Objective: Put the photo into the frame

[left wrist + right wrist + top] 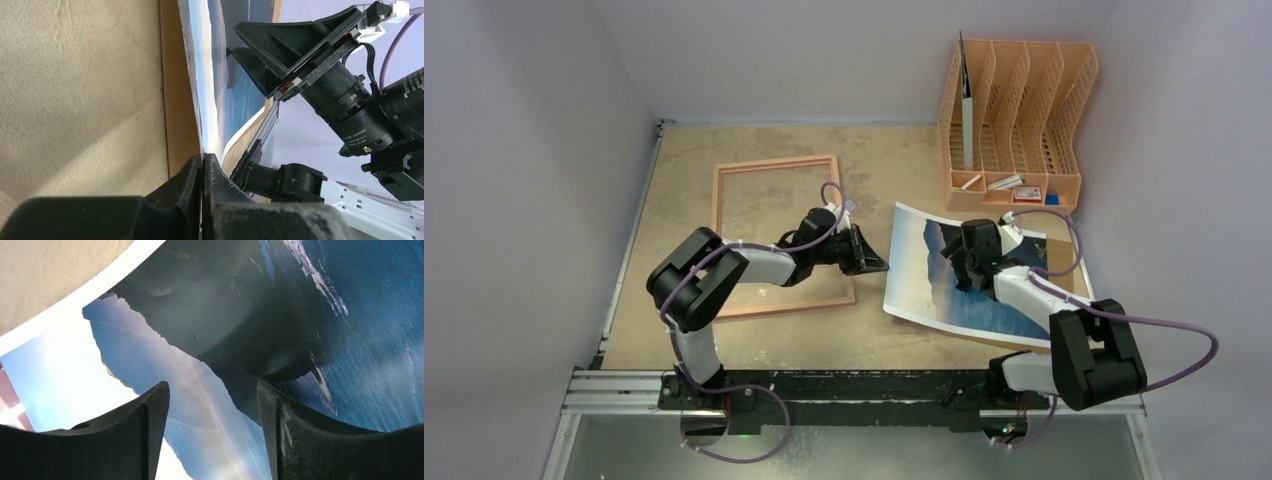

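**Photo pinched at its left edge, frame just to the left**

The photo [921,262] lies face up on the right half of the worktop [894,160]. The frame [774,163] lies flat just beside it to the left, with a narrow strip of bare worktop between them.

The left pincer [871,263] is pressed together on the photo's left edge, the edge nearest the frame. In the left wrist view the sheet is seen edge-on, rising out from between the closed fingers [212,175], so that side is judged to be lifted slightly.

The right pincer [956,268] is held over the middle of the print with its fingers [145,440] spread. Nothing is gripped between them. Whether the tips touch the paper cannot be told.

The coming move is judged to turn on direction and alignment. From the pinched edge the frame lies to the left, under the left forearm, so the left arm is much the nearer one to carry the sheet across.

The photo's long axis is seen running left to right, slightly skewed, while the frame's long axis appears to run from near to far. A quarter turn of the sheet would therefore seem to be needed before its border can be matched to the opening.
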### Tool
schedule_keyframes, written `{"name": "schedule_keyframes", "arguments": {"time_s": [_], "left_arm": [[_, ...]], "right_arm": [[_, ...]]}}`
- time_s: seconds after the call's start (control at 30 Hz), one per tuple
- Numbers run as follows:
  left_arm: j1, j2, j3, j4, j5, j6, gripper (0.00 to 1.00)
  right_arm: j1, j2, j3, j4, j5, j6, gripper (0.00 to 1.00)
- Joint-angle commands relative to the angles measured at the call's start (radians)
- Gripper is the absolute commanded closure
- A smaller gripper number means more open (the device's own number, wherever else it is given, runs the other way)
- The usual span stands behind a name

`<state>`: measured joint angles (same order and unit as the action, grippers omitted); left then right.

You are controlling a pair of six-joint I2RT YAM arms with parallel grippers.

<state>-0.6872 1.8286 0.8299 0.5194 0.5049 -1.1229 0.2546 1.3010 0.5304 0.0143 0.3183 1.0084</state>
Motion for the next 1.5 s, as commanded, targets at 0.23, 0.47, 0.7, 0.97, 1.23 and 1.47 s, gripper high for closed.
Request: {"name": "schedule_keyframes", "arguments": {"time_s": [0.23,0.47,0.7,0.97,1.23,1.47], "left_arm": [[0.015,-0.044,0.089,-0.127,-0.024,0.154,1.00],[0.013,-0.098,0.250,-0.451,-0.073,0.306,1.00],[0.002,-0.161,0.370,-0.631,-0.085,0.356,1.00],[0.002,-0.212,0.522,-0.823,-0.182,0.396,1.00],[0.006,-0.257,0.638,-0.991,-0.371,0.539,1.00],[0.039,-0.284,0.728,-1.082,-0.411,0.685,1.00]], "right_arm": [[-0.003,-0.075,0.033,-0.152,0.030,-0.102,0.24],[-0.003,-0.203,0.176,-0.196,0.087,-0.221,0.22],[-0.002,-0.250,0.271,-0.145,-0.026,-0.315,0.22],[-0.004,-0.298,0.262,0.055,-0.313,-0.441,0.22],[-0.004,-0.269,0.262,0.194,-0.556,-0.513,0.20],[-0.003,-0.216,0.309,0.305,-0.653,-0.558,0.18]]}}
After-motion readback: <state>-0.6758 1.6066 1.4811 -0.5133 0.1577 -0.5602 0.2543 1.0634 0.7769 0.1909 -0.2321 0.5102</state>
